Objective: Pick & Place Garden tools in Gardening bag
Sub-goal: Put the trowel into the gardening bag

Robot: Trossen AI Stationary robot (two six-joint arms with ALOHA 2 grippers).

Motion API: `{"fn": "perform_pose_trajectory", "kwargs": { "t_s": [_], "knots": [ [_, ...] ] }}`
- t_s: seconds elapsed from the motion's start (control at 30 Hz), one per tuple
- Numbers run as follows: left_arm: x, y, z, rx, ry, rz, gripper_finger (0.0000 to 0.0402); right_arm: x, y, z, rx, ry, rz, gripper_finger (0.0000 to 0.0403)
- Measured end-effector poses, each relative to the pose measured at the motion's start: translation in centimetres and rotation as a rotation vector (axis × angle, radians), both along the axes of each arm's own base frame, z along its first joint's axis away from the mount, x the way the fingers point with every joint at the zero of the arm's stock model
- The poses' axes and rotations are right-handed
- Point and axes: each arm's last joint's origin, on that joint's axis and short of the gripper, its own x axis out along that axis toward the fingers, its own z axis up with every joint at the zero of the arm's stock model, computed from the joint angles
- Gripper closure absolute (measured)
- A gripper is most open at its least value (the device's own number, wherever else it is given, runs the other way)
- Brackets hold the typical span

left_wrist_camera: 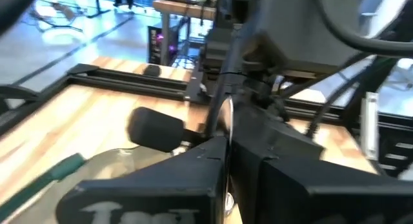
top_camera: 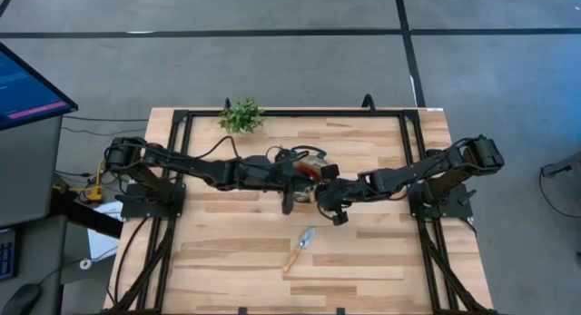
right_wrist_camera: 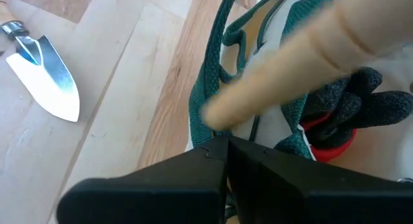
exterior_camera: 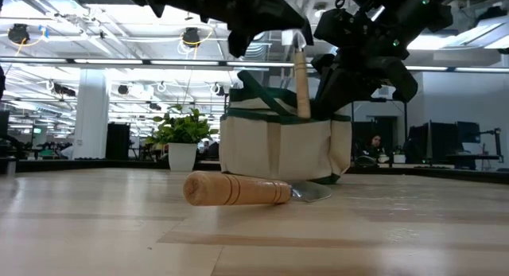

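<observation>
A: Garden tools first: one wooden-handled trowel with a silver blade (top_camera: 300, 249) lies alone on the table, near the round beige fabric bag with green trim (exterior_camera: 282, 145).

B: And the grippers?

A: The left gripper (top_camera: 289, 206) holds a tool by its thin metal part over the bag, and the right gripper is closed on the bag's rim. The tool's light wooden handle (exterior_camera: 301, 83) hangs down, not yet inside. I'd judge the trowel comes next, which calls for opening first.

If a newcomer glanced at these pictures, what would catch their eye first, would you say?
Both dark arms meet over the round beige fabric bag with green trim at the table's middle, a light wooden handle hanging over it from the left gripper. In front, nearer the table's front edge, a silver-bladed trowel with wooden handle lies alone. A green potted plant sits at the far edge.
</observation>
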Motion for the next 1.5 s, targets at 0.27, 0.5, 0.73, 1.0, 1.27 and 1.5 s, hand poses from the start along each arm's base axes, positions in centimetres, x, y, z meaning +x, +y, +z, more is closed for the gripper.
{"fn": "perform_pose_trajectory", "kwargs": {
  "t_s": [0.27, 0.5, 0.73, 1.0, 1.27, 1.5],
  "knots": [
    [0.0, 0.1, 0.1, 0.007, -0.012, -0.003, 0.0401, 0.0, -0.1, 0.0, 0.001, 0.001, -0.002, 0.0403],
    [0.0, -0.1, 0.1, -0.035, -0.014, -0.021, 0.0401, 0.0, -0.3, 0.0, 0.001, 0.003, -0.008, 0.0403],
    [0.0, -0.1, -0.1, -0.067, 0.012, -0.04, 0.0401, 0.0, -0.3, 0.0, 0.001, 0.003, -0.008, 0.0403],
    [0.0, 0.0, -0.1, -0.037, 0.006, -0.008, 0.0401, 0.0, -0.3, 0.0, 0.003, 0.002, -0.011, 0.0403],
    [0.0, 0.4, 0.1, -0.024, -0.016, 0.009, 0.0401, 0.0, -0.3, 0.0, 0.007, -0.001, -0.014, 0.0403],
    [0.1, 0.8, 0.1, -0.024, -0.015, 0.02, 0.0401, 0.0, -0.3, 0.0, 0.007, -0.001, -0.015, 0.0403]
  ]
}}
